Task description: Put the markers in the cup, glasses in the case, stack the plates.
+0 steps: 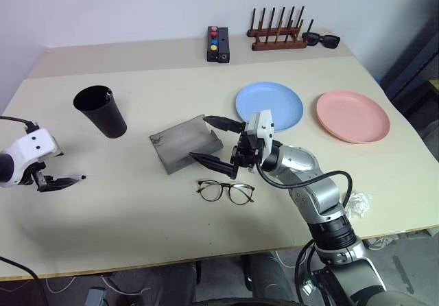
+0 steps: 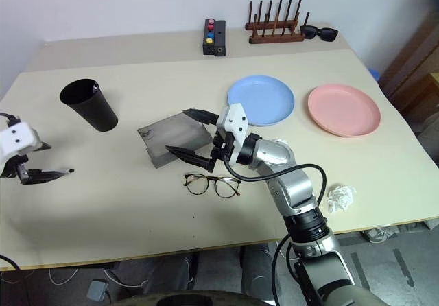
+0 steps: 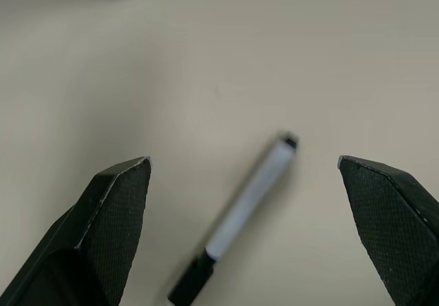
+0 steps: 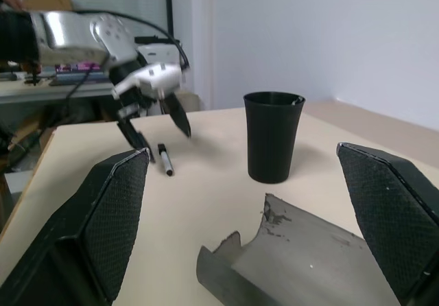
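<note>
A white marker (image 3: 250,199) with a black cap lies flat on the table, between the fingers of my open left gripper (image 1: 58,180), which hovers just above it at the table's left edge. The black cup (image 1: 101,112) stands upright behind that gripper. The grey case (image 1: 185,143) lies open at mid-table. My right gripper (image 1: 198,138) is open, pointing left, its fingers spread above the case's right end and holding nothing. The wire-framed glasses (image 1: 226,191) lie in front of the case. The blue plate (image 1: 269,106) and the pink plate (image 1: 352,116) sit side by side at the right.
At the table's back edge stand a black button box (image 1: 217,44), a wooden peg rack (image 1: 278,35) and black sunglasses (image 1: 321,40). A crumpled clear wrapper (image 1: 357,203) lies near the front right edge.
</note>
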{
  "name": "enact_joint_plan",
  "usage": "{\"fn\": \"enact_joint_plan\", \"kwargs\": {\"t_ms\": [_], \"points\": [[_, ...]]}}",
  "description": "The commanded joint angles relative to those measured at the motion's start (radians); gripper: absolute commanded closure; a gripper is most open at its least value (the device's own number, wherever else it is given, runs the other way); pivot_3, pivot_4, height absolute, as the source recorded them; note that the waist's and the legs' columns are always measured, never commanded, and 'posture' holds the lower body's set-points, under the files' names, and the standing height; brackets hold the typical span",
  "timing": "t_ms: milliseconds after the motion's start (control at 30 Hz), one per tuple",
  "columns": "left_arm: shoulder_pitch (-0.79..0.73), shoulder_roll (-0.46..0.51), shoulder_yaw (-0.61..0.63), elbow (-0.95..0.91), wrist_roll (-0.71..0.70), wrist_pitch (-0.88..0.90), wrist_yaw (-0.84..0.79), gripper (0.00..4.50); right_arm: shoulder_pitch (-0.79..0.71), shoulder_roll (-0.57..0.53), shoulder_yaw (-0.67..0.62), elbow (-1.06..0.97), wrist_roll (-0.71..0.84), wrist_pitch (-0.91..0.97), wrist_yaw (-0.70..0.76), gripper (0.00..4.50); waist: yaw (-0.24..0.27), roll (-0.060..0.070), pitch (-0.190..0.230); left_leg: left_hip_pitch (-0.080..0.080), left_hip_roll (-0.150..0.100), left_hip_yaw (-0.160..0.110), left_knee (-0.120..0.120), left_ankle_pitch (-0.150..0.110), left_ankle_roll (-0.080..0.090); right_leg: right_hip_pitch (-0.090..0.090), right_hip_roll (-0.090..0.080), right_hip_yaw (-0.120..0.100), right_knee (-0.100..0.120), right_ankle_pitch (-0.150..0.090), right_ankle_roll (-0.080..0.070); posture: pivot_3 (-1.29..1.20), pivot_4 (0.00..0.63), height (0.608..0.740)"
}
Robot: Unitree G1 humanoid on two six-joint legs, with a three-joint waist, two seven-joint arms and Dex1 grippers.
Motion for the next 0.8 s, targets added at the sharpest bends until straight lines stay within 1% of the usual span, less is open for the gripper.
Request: {"fn": "enact_joint_plan", "kwargs": {"t_ms": [33, 200, 233, 300, 433, 467, 533, 667, 800], "points": [[-0.071, 0.006, -0.075, 0.107, 0.114, -0.108, -0.011, 0.04, 0.000, 0.002, -0.002, -0.039, 0.015, -0.009, 0.003, 0.00, 0.000, 0.000, 0.000, 0.000, 0.000, 0.000, 0.000, 0.000, 0.000, 0.000, 0.000, 0.000, 0.000, 0.000, 0.000, 0.00, 0.150, 0.732], [-0.159, -0.037, -0.139, 0.217, 0.188, -0.196, -0.013, 0.04, 0.014, -0.004, -0.003, -0.053, 0.019, -0.003, 0.001, 0.00, 0.000, 0.000, 0.000, 0.000, 0.000, 0.000, 0.000, 0.000, 0.000, 0.000, 0.000, 0.000, 0.001, 0.000, 0.000, 0.00, 0.150, 0.732], [-0.167, -0.046, -0.145, 0.232, 0.195, -0.205, -0.013, 0.27, 0.016, -0.005, -0.004, -0.056, 0.019, -0.002, 0.000, 0.00, 0.002, 0.001, 0.000, 0.000, 0.000, 0.000, 0.000, 0.000, 0.000, 0.000, 0.000, 0.000, 0.001, 0.000, 0.000, 0.00, 0.150, 0.732], [-0.172, -0.059, -0.150, 0.257, 0.202, -0.230, -0.013, 0.87, 0.018, -0.005, -0.005, -0.059, 0.020, 0.000, -0.003, 0.00, 0.002, 0.002, 0.000, 0.001, 0.000, 0.000, 0.001, 0.000, 0.000, 0.000, 0.000, 0.000, 0.003, 0.000, 0.000, 0.00, 0.150, 0.732], [-0.161, -0.087, -0.140, 0.287, 0.184, -0.241, -0.033, 2.79, 0.022, -0.004, -0.005, -0.064, 0.022, 0.002, -0.006, 0.00, 0.003, 0.005, 0.000, 0.003, 0.000, 0.000, 0.002, 0.000, 0.000, 0.000, 0.000, 0.000, 0.009, -0.002, -0.001, 0.00, 0.150, 0.732], [-0.153, -0.092, -0.137, 0.286, 0.177, -0.240, -0.044, 3.39, 0.022, -0.003, -0.004, -0.065, 0.023, 0.003, -0.006, 0.00, 0.003, 0.006, 0.000, 0.004, 0.000, 0.000, 0.003, 0.000, 0.000, 0.000, 0.000, 0.000, 0.010, -0.002, 0.000, 0.00, 0.150, 0.732], [-0.137, -0.100, -0.129, 0.277, 0.162, -0.235, -0.054, 4.41, 0.021, -0.003, -0.004, -0.063, 0.024, 0.004, -0.004, 0.00, 0.003, 0.009, -0.001, 0.004, 0.001, 0.000, 0.003, 0.000, 0.001, 0.000, 0.000, 0.000, 0.012, -0.003, 0.002, 0.00, 0.150, 0.732], [-0.098, -0.118, -0.080, 0.196, 0.106, -0.199, -0.068, 4.47, 0.021, -0.004, -0.004, -0.063, 0.026, 0.007, 0.000, 0.00, 0.003, 0.012, -0.001, 0.004, 0.001, 0.000, 0.004, 0.001, 0.001, 0.000, 0.001, 0.000, 0.012, -0.003, 0.001, 0.00, 0.150, 0.732], [-0.061, -0.155, 0.021, 0.008, -0.013, -0.085, -0.056, 4.47, 0.011, -0.014, -0.008, -0.064, 0.026, 0.005, 0.012, 0.00, 0.011, 0.011, -0.001, 0.003, 0.001, 0.000, 0.005, 0.001, 0.001, 0.000, 0.001, 0.000, 0.011, -0.003, 0.001, 0.00, 0.150, 0.732]]}}
